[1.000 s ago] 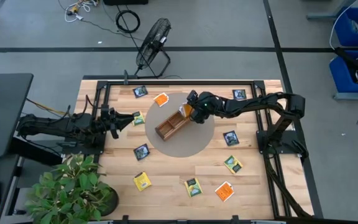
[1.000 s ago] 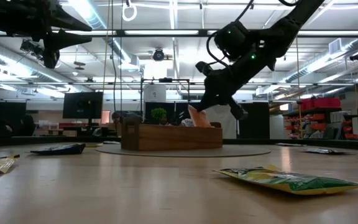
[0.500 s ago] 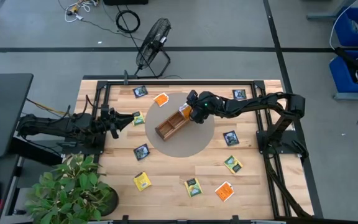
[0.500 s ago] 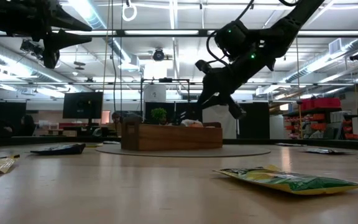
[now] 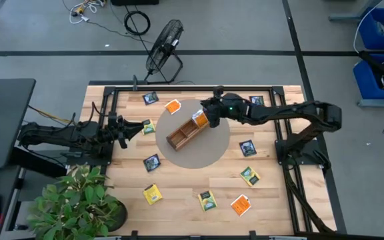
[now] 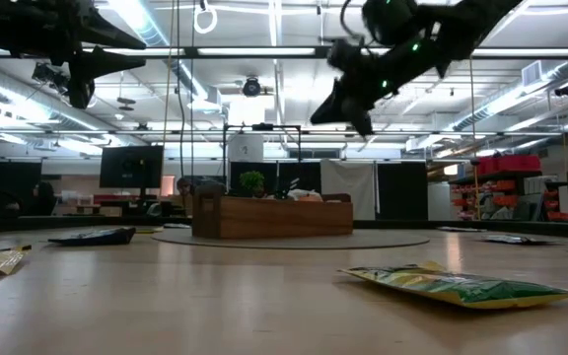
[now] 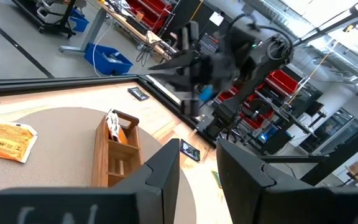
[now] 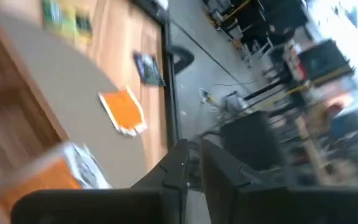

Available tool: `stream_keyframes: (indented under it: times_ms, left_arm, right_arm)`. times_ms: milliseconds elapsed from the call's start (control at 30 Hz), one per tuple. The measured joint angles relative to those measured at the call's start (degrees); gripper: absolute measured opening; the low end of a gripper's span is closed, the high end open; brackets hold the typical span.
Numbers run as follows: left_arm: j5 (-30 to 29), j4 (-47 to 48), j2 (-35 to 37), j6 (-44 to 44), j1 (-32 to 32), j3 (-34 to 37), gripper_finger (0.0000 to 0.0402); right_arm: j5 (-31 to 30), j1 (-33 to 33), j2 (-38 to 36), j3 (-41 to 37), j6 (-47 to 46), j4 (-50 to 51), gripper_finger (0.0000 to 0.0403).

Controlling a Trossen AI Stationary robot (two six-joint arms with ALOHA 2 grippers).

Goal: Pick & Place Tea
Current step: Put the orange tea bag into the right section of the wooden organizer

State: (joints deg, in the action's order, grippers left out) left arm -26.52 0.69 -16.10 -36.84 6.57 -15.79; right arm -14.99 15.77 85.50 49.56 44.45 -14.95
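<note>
The brown wooden tray (image 5: 182, 135) lies on a round grey mat (image 5: 212, 150) at mid-table. An orange-and-white tea packet (image 5: 198, 119) sits in its far-end compartment, also seen in the left wrist view (image 7: 113, 122). Several more tea packets lie flat on the table, among them an orange one (image 5: 173, 106), a yellow one (image 5: 147, 127) and a navy one (image 5: 247, 147). My right gripper (image 5: 207, 113) hangs open, high above the tray's far end (image 6: 341, 116), holding nothing. My left gripper (image 5: 124, 130) waits partly open at the left edge.
Black frame rails (image 5: 179, 87) run along the table's far, left and right sides. A potted plant (image 5: 79, 203) stands at the near left corner. A fan (image 5: 164, 43) stands on the floor beyond the far edge. A green packet (image 6: 461, 284) lies close to the low camera.
The orange-and-white packet stood up out of the tray under my right gripper and has sunk down into the far-end compartment. My right gripper has then risen well clear of the tray and drawn slightly toward the far edge.
</note>
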Motion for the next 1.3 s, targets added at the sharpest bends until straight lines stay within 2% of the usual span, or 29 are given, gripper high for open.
stream_keyframes:
  times_ms: [100, 200, 400, 567, 867, 1100, 1200, 1300]
  left_arm:
    - [0.01, 0.0, -0.01, 0.04, -0.01, 0.0, 0.011]
    - [0.0, 0.02, -0.01, 0.04, 0.0, 0.0, 0.011]
    - [-0.2, 0.01, -0.02, 0.02, 0.0, 0.01, 0.011]
    - [-0.22, -0.01, -0.01, 0.0, 0.0, 0.0, 0.011]
    - [-0.2, 0.0, 0.0, 0.02, 0.0, 0.0, 0.011]
    - [-0.2, 0.0, 0.0, 0.04, 0.07, 0.0, 0.011]
    - [-0.17, 0.0, -0.01, 0.04, 0.07, 0.0, 0.011]
    - [-0.18, 0.02, -0.01, 0.04, 0.07, 0.0, 0.011]
  right_arm:
    - [2.3, -0.85, -3.87, 0.02, -10.35, 4.35, 0.0041]
    - [2.47, -1.61, -7.09, 0.02, -15.82, 7.38, 0.0039]
    - [-7.6, -2.56, -13.4, 0.09, -21.21, 16.0, 0.0039]
    - [-11.47, -1.63, -16.41, 0.09, -35.66, 17.31, 0.0039]
    - [-12.8, -0.7, -17.99, 0.07, -40.92, 15.96, 0.0039]
    - [-18.63, -0.59, -18.4, 0.09, -36.56, 9.59, 0.0039]
    - [-21.85, -0.61, -19.3, 0.89, -36.61, 10.53, 0.0039]
    - [-21.8, -0.61, -20.29, 2.75, -39.44, 15.3, 0.0039]
